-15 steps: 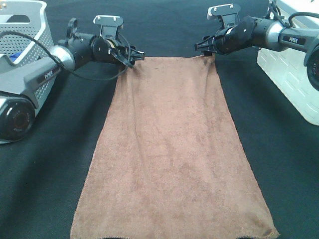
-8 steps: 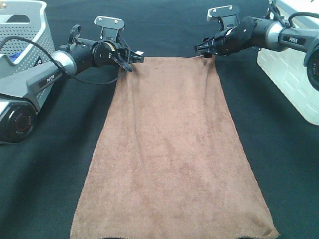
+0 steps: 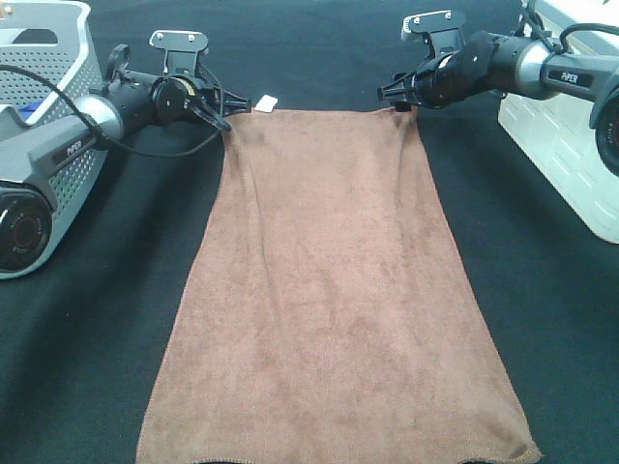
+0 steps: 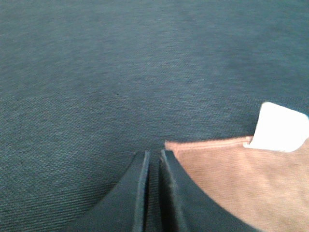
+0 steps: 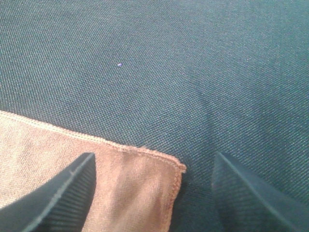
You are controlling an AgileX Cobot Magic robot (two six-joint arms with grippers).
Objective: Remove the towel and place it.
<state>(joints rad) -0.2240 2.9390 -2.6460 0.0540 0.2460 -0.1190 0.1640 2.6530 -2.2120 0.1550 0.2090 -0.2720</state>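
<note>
Two claws sit at the far corners of the brown towel (image 3: 334,290), which lies flat and long on the dark cloth table (image 3: 551,319). The left claw (image 3: 224,120) has its fingers (image 4: 140,193) almost pressed together with nothing between them; the towel's corner edge and white tag (image 4: 279,128) lie just beside its tip. The right claw (image 3: 397,97) is spread wide over the other corner, one finger (image 5: 53,198) above the towel, the other (image 5: 256,193) above bare table. Beyond both claws is open dark table. A grey basket (image 3: 48,58) stands behind the left arm, a white box (image 3: 571,145) behind the right.
</note>
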